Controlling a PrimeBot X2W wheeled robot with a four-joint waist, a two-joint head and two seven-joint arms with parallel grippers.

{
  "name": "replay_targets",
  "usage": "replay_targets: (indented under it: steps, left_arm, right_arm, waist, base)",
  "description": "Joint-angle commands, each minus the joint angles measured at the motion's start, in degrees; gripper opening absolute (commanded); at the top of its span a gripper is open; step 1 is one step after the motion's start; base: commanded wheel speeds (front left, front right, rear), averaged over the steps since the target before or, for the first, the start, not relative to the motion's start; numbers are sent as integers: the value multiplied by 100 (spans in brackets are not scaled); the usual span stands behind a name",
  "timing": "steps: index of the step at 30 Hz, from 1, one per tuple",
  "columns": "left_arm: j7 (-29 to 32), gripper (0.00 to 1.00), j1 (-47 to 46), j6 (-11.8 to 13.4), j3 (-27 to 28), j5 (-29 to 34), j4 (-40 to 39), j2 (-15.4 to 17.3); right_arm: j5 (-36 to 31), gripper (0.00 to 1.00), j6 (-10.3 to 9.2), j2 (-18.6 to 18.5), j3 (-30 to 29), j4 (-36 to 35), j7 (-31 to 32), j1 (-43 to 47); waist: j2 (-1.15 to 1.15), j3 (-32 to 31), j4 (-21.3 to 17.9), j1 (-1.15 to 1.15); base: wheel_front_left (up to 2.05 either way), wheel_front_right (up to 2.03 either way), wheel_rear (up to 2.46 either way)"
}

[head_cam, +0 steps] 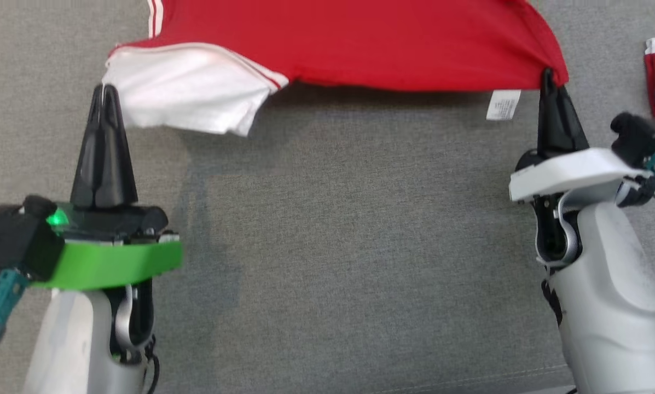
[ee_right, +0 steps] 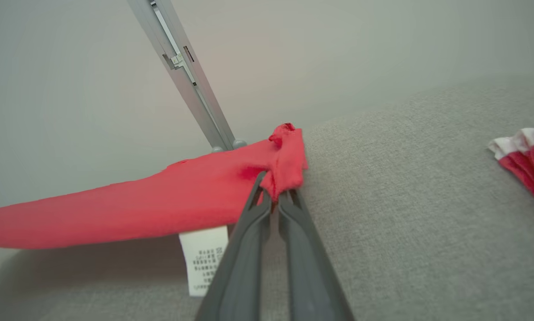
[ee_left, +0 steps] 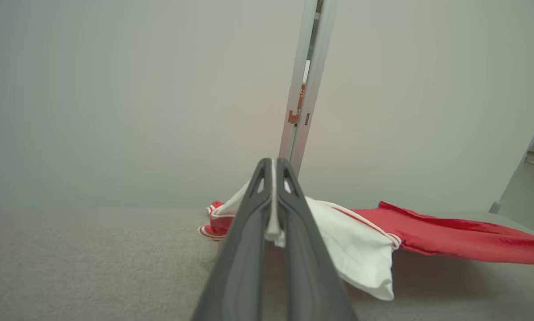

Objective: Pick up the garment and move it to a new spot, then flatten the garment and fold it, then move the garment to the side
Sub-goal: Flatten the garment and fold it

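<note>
Red T-shirt [head_cam: 360,44] hangs stretched above the grey upholstered surface [head_cam: 332,230], its near edge raised clear. Left gripper [head_cam: 104,96] is clamped on the white sleeve [head_cam: 190,87]. The right gripper [head_cam: 549,82] is clamped on the red hem corner beside the care label [head_cam: 503,104]. The two widely spaced grips hold the cloth taut, probably so it can be laid flat.
</note>
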Motion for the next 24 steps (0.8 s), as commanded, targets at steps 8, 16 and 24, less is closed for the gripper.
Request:
replay_targets:
  steps: [8,16,24]
  left_arm:
    - [-15,0,2186,361,100,-49,-974,-194]
    - [267,0,3445,580,-83,70,-1710,-117]
    - [482,0,3926,509,-285,-61,-1567,-71]
  right_arm:
    - [372,0,-10,9,139,-945,-20,1732]
    - [564,0,-10,11,88,-1746,-20,3121]
    - [689,0,-10,12,155,-1865,-17,3794]
  waist:
    - [0,-1208,-134,0]
    - [0,-1687,-46,0]
    - [0,-1842,-134,0]
  base:
    - [0,0,0]
    - [0,0,0]
    - [0,0,0]
